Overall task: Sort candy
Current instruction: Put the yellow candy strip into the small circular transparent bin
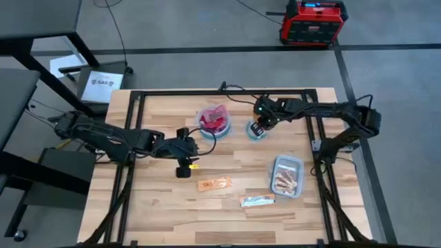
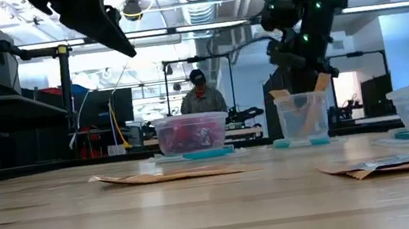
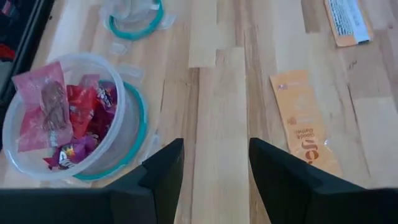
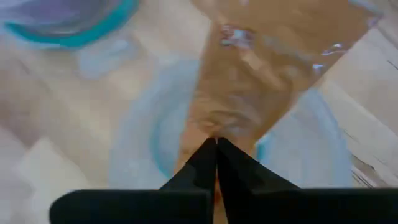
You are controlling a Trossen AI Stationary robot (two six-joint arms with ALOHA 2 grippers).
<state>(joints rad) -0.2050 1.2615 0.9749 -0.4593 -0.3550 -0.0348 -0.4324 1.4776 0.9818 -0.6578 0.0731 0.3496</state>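
Presently, as seen:
Candy: red and purple sweets (image 3: 81, 118) heaped in a round bowl (image 1: 213, 118); orange packet (image 1: 214, 184) and silvery packet (image 1: 257, 200) flat on the table (image 1: 151, 213); more pieces in the rectangular tub (image 1: 286, 176).
Brown wrapper (image 4: 249, 93): pinched by the right gripper (image 4: 216, 149), fingers pressed together, hanging into the small bowl (image 1: 258, 130).
Left gripper (image 3: 214, 162): fingers spread, empty, held above the table beside the candy bowl.
Person (image 2: 200, 91): far behind the table.
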